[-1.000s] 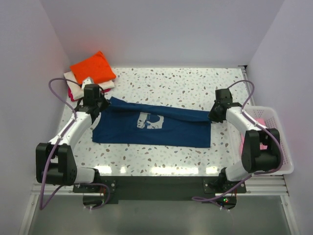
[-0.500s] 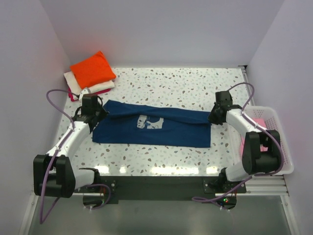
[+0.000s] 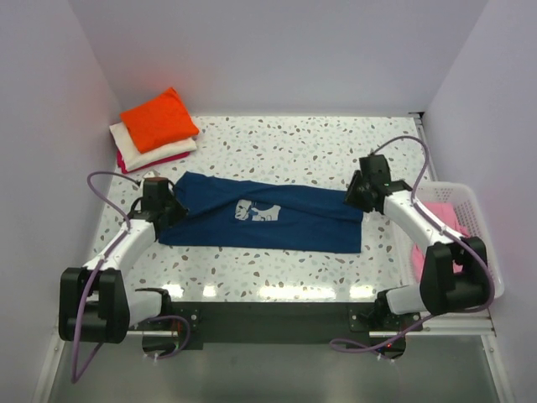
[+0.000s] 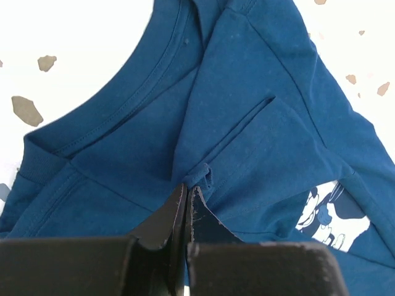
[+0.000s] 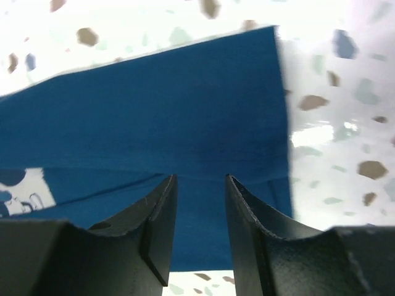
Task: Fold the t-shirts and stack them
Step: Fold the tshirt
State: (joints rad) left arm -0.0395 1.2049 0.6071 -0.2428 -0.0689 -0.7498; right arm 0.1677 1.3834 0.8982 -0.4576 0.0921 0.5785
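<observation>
One navy tee point(image 3: 277, 225) with a pale cartoon print point(image 3: 258, 210) lies folded in a long band across mid-tabletop point(image 3: 294, 143). The left hand point(image 3: 168, 210) is clamped on its collar end, and the right hand point(image 3: 357, 195) is over the other end, fingers apart. Three are stacked at the far left corner: orange tee point(image 3: 159, 117), cream tee point(image 3: 178, 148), magenta tee point(image 3: 138, 164). One pink tee point(image 3: 445, 214) lies in the basket point(image 3: 482, 243) at the right edge.
</observation>
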